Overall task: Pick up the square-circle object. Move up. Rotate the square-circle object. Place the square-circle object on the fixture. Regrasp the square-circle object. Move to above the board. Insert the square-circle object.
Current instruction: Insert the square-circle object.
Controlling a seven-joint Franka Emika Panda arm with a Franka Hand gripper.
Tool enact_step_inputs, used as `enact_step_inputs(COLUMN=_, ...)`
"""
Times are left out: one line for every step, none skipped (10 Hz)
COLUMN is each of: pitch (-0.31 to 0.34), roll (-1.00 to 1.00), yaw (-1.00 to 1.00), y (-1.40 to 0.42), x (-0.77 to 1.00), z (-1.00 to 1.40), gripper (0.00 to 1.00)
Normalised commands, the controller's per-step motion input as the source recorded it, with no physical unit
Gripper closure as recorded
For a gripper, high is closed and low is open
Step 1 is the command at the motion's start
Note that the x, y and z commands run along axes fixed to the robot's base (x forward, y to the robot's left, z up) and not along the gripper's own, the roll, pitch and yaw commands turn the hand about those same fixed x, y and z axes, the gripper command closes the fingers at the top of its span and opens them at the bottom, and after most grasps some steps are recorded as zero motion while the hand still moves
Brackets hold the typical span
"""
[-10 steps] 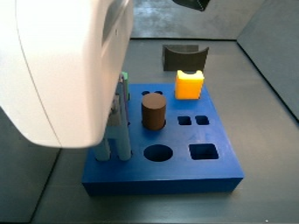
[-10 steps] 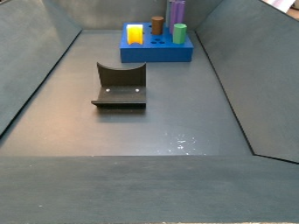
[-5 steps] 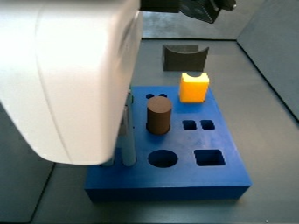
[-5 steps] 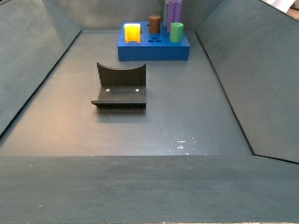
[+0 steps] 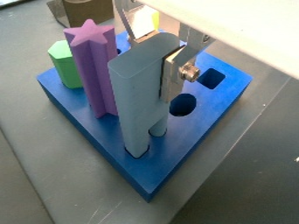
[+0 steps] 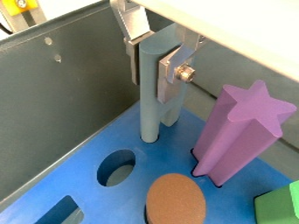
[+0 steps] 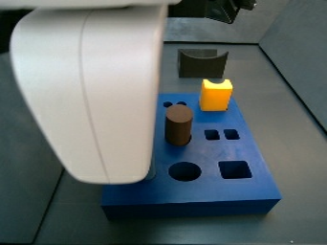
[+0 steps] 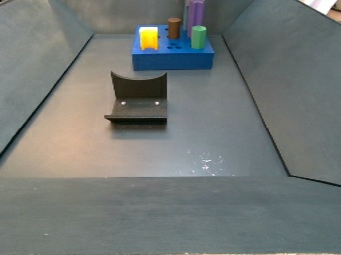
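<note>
blue board [image 5: 198, 131], square-circle object [image 5: 138, 109] between jaws

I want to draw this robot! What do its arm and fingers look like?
The arm is a big smooth white rounded shell. The gripper above the blue board has flat silver metal finger plates with small screws, under a white body.

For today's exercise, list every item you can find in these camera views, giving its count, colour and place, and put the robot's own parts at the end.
board: 1, blue, on the grey floor.
square-circle object: 1, grey-blue, upright, lower end at the board.
star peg: 1, purple, standing in the board.
cylinder: 1, brown, standing in the board.
block: 1, yellow-orange, in the board.
green peg: 1, in the board beside the star peg.
fixture: 1, dark, on the floor apart from the board.
gripper: 1, silver fingers around the square-circle object's top.
</note>
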Motion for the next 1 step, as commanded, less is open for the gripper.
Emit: enact_step_inputs(pitch=-0.369, roll=0.03, yaw=0.0, y=0.0, x=-0.01, z=-0.38, gripper=1.0)
